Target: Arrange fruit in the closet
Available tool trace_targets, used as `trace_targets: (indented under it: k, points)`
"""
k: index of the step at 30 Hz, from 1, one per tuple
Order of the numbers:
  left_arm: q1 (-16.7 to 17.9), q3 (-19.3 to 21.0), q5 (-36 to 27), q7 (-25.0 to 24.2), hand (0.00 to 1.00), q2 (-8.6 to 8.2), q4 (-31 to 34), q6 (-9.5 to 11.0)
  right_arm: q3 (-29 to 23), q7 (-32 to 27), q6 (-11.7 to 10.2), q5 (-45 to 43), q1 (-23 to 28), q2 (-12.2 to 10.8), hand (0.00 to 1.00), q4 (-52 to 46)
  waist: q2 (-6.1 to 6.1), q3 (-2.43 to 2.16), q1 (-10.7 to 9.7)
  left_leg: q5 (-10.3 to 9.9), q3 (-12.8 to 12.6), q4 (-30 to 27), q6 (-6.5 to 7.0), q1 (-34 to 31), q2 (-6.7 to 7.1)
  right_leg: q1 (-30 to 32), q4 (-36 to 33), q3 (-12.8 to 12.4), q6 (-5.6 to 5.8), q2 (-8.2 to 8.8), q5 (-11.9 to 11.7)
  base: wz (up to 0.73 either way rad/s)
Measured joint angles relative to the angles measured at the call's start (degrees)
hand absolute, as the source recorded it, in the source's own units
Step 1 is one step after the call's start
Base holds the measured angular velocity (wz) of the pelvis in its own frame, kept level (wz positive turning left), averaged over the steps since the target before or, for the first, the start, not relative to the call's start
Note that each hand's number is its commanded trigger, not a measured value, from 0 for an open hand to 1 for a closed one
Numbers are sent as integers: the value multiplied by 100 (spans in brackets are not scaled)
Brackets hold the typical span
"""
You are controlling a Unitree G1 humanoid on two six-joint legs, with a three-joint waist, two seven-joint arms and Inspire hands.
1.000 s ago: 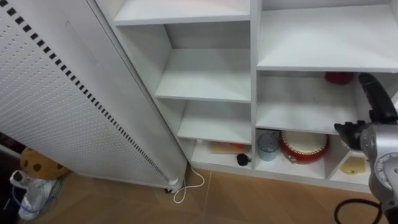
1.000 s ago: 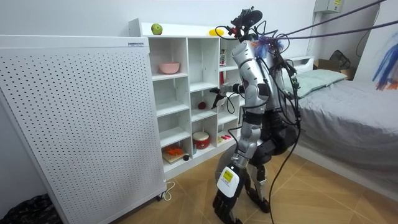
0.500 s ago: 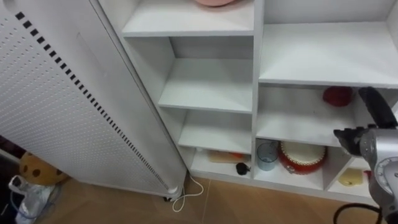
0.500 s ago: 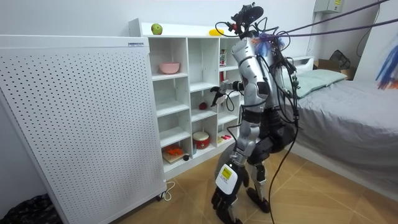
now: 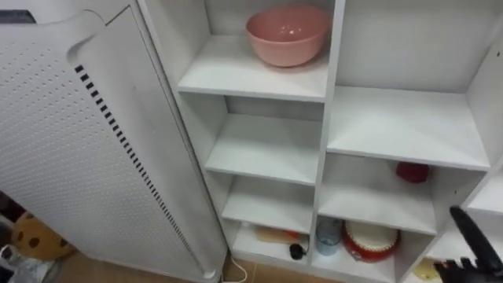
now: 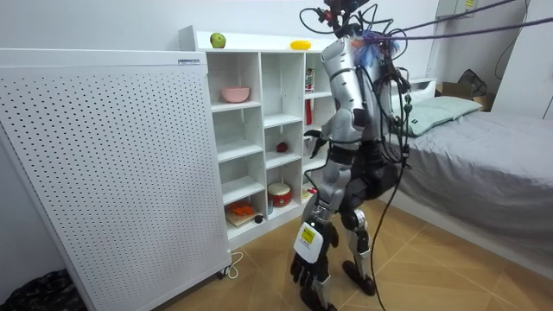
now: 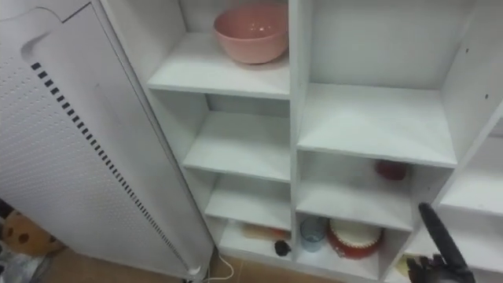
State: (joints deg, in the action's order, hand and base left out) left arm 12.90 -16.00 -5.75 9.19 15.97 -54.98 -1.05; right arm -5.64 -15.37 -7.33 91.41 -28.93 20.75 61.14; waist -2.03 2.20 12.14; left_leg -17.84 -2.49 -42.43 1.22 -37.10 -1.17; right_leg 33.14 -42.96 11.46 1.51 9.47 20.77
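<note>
Red fruit [image 5: 412,171] on white closet [image 5: 328,118] shelf

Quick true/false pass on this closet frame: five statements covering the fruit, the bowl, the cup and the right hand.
1. The pink bowl sits on an upper shelf in the closet's left column. True.
2. The red fruit lies in the bowl. False: it lies on a lower shelf in the next column.
3. A green apple sits on top of the closet. True.
4. The right hand holds the red fruit. False: it is at lower right, apart from the fruit, with a finger straight.
5. The blue cup stands beside the bowl. False: it stands in a bottom compartment, next to a red round drum.
</note>
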Motion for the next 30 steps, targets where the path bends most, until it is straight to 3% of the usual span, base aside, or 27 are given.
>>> trace_targets:
  k: [3,5,7,10,13,17,23,30]
  points:
    - [-11,147,20,-84,0,-13,-183,-24,363,379,82,-518,626,-139,0,156,12,-1,-121,18,-43,359,-22,419,-21,-424,417,1,23,-75,-93,-10]
    - [-14,240,20,-88,0,-30,-276,-25,689,654,173,-1044,1137,-359,0,329,48,-12,-262,27,-37,617,-40,758,-34,-777,724,0,47,-154,-166,0]
    - [-14,347,29,-77,0,-115,-278,-12,947,762,244,-1564,1539,-481,0,419,71,-23,-345,34,-39,825,-51,1026,-32,-1061,974,41,60,-170,-215,0]
    - [-5,354,53,-58,0,-158,-296,2,1410,1104,362,-2497,2143,-719,0,686,201,-100,-464,67,-50,1234,-88,1473,-8,-1499,1390,36,100,-221,-272,-2]
    - [2,459,162,17,0,-228,-347,62,1572,1296,429,-3383,2574,-811,0,883,261,-134,-631,85,-26,1514,-108,1948,-21,-2065,1854,152,107,-284,-374,1]
    - [103,562,424,104,0,-262,-440,104,1564,1410,465,-4394,3027,-855,0,1005,362,-191,-859,105,-48,1960,-142,2672,-26,-2895,2555,189,147,-383,-528,2]
    - [161,1045,1355,143,0,-432,-478,53,1549,1543,500,-5701,3604,-906,0,1009,472,-194,-924,110,-73,2337,-150,3355,-11,-3587,3080,209,195,-437,-651,0]
    - [303,1489,1557,128,0,-612,-541,-265,1260,1501,724,-6053,3840,-1075,0,1060,464,-189,-1039,112,-76,2514,-155,3806,1,-4005,3241,140,199,-457,-669,-4]
